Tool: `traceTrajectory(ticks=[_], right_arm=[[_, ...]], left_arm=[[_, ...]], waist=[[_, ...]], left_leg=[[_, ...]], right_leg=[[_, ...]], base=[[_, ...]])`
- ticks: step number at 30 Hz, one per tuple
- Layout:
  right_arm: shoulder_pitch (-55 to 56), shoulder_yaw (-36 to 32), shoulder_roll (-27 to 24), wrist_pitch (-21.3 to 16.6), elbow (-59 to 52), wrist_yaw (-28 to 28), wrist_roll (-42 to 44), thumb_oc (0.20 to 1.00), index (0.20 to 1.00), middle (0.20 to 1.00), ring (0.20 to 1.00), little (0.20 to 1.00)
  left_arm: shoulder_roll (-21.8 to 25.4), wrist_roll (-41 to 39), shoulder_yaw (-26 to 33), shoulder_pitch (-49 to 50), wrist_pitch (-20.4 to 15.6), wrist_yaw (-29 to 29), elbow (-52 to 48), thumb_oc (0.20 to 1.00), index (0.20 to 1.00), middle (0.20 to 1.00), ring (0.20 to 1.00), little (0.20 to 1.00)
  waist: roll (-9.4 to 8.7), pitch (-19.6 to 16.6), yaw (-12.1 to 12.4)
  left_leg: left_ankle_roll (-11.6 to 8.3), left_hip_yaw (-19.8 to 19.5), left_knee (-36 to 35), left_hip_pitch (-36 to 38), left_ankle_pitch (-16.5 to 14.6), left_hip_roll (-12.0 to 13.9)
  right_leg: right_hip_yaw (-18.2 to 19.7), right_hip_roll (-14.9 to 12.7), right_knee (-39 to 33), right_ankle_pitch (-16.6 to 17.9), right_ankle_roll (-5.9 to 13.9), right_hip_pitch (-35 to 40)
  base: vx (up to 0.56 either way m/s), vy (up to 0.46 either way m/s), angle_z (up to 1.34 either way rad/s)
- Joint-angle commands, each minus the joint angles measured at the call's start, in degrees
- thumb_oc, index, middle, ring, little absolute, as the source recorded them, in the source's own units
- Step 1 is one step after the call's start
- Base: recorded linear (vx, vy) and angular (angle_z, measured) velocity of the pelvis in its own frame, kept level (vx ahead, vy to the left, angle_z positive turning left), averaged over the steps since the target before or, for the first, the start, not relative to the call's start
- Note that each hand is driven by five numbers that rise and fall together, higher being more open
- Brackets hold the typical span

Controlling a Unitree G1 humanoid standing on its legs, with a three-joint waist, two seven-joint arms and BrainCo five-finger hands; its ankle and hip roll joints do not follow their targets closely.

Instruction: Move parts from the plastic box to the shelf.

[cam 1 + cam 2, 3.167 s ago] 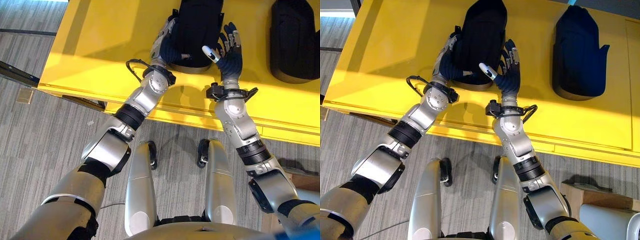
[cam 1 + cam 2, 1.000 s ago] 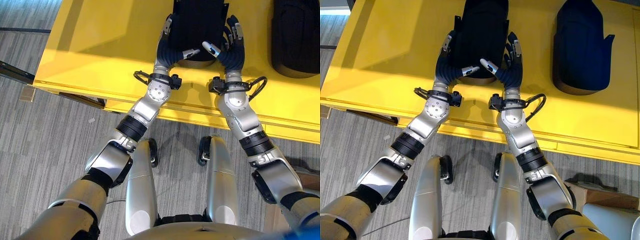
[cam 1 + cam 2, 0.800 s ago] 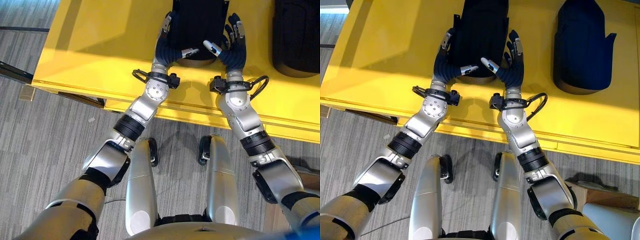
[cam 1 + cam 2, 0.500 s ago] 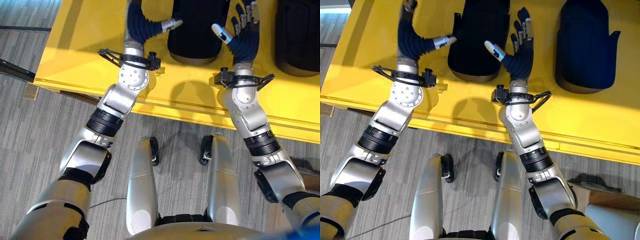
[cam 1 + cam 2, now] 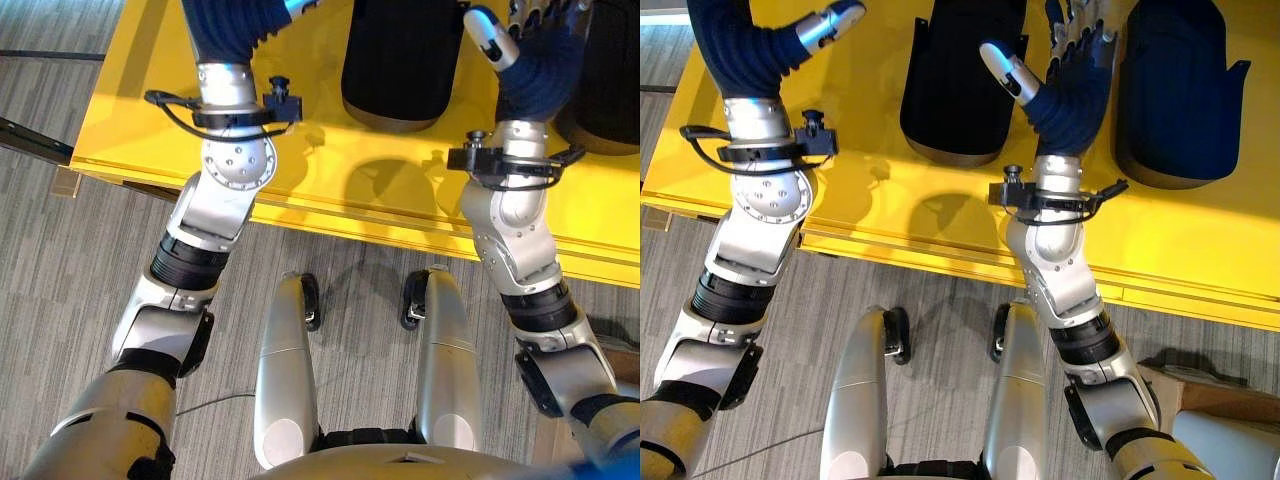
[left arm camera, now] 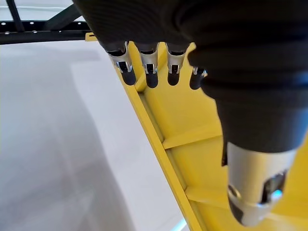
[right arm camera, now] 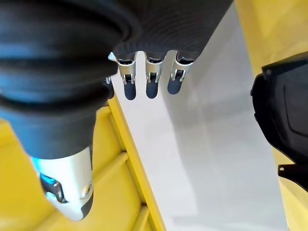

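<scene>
floor: grey striped carpet point(image 5: 70, 270) | furn: glossy yellow flat surface point(image 5: 1200, 230) w/ lip at near edge | light: bright patch across yellow top, far left

Black parts point(image 5: 960, 80) (matte), yellow shelf point(image 5: 1200, 240)

A bright yellow shelf point(image 5: 890, 215) with a raised lip along its near edge carries two dark moulded parts, set side by side and well apart. The nearer-centre black part point(image 5: 958, 85) lies with its rounded, brownish-rimmed end toward the lip. The second part point(image 5: 1175, 95), dark navy, lies to its right with a small tab jutting from its right side. Below the shelf edge runs grey striped carpet floor point(image 5: 70, 270).
</scene>
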Motion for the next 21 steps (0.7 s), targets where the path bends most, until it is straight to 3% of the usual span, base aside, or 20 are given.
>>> traceTrajectory(ticks=[1, 5, 6, 9, 12, 17, 18, 21], right_arm=[[7.6, -3.5, 1.0, -3.7, -5.3, 3.5, -1.2, 1.0, 1.0, 1.0, 1.0, 1.0], [18.0, -6.7, -1.1, -1.8, -6.1, 7.7, -0.9, 1.0, 1.0, 1.0, 1.0, 1.0], [18.1, -6.7, -1.1, -1.8, -6.2, 7.7, -0.9, 1.0, 1.0, 1.0, 1.0, 1.0], [28.0, -10.9, -3.1, 0.3, -4.9, 13.1, -1.5, 1.0, 1.0, 1.0, 1.0, 1.0], [31.6, -12.0, -3.0, 0.4, -4.1, 15.3, 0.2, 1.0, 1.0, 1.0, 1.0, 1.0], [41.1, -14.9, -5.4, 1.3, -2.2, 20.6, -0.3, 1.0, 1.0, 1.0, 1.0, 1.0], [43.8, -15.2, -6.3, 1.9, -0.6, 21.4, -3.6, 1.0, 1.0, 1.0, 1.0, 1.0], [47.4, -15.3, -4.4, 3.3, 4.7, 21.6, -3.5, 1.0, 1.0, 1.0, 1.0, 1.0]], left_arm=[[-1.1, -11.8, 3.8, 7.8, -5.5, -4.5, -3.0, 1.0, 1.0, 1.0, 1.0, 1.0], [-2.9, -24.6, 5.8, 21.3, -5.2, -12.4, -3.2, 1.0, 1.0, 1.0, 1.0, 1.0], [-2.9, -24.6, 5.8, 21.4, -5.2, -12.4, -3.3, 1.0, 1.0, 1.0, 1.0, 1.0], [-3.8, -31.7, 7.6, 33.7, -4.0, -20.2, -2.7, 1.0, 1.0, 1.0, 1.0, 1.0], [-4.3, -34.4, 7.4, 37.3, -3.2, -22.9, -1.9, 1.0, 1.0, 1.0, 1.0, 1.0], [-3.3, -34.8, 8.4, 46.1, -2.2, -28.2, -1.9, 1.0, 1.0, 1.0, 1.0, 1.0], [-4.6, -37.2, 8.2, 48.3, -2.0, -29.5, -0.3, 1.0, 1.0, 1.0, 1.0, 1.0], [-6.3, -37.6, 7.8, 51.9, -1.2, -31.0, 0.7, 1.0, 1.0, 1.0, 1.0, 1.0]], waist=[[-0.2, -3.2, 0.2], [-0.71, -4.2, -0.1], [-0.71, -4.1, -0.1], [-1.05, -5.9, -0.2], [-1.06, -6.7, -0.2], [-0.14, -9.7, -0.3], [0.27, -11.1, -0.2], [1.01, -13.4, -0.4]], left_leg=[[0.37, 0.1, -2.0, 2.5, -2.1, 0.8], [0.17, 0.4, -5.2, 6.4, -1.6, 1.4], [0.16, 0.4, -5.3, 6.6, -1.6, 1.4], [-0.4, 0.6, -11.1, 13.3, -0.1, 1.6], [-0.58, 0.7, -14.4, 16.5, 1.0, 1.7], [-1.47, 2.4, -26.7, 27.1, 6.0, 3.1], [-1.2, 3.2, -32.1, 31.6, 8.0, 3.5], [-0.82, 4.5, -41.3, 38.2, 12.0, 3.5]], right_leg=[[0.4, -0.5, -7.1, 7.7, 3.19, 3.2], [0.3, -0.5, -9.6, 8.4, 3.47, 6.4], [0.2, -0.4, -9.8, 8.5, 3.47, 6.6], [-0.5, -0.1, -15.3, 9.9, 3.68, 13.2], [-0.9, 0.0, -18.7, 10.8, 3.5, 16.6], [-2.4, 1.7, -30.0, 13.7, 2.98, 26.4], [-2.9, 2.8, -34.3, 14.7, 3.01, 29.9], [-3.0, 4.9, -41.0, 16.3, 3.04, 34.9]], base=[[-0.01, 0.01, -0.05], [0.02, 0.004, -0.07], [0.06, -0.003, -0.08], [0.07, -0.013, -0.08], [0.06, -0.029, -0.04], [0.07, -0.064, -0.09], [0.12, -0.096, -0.18], [0.09, -0.094, -0.34]])
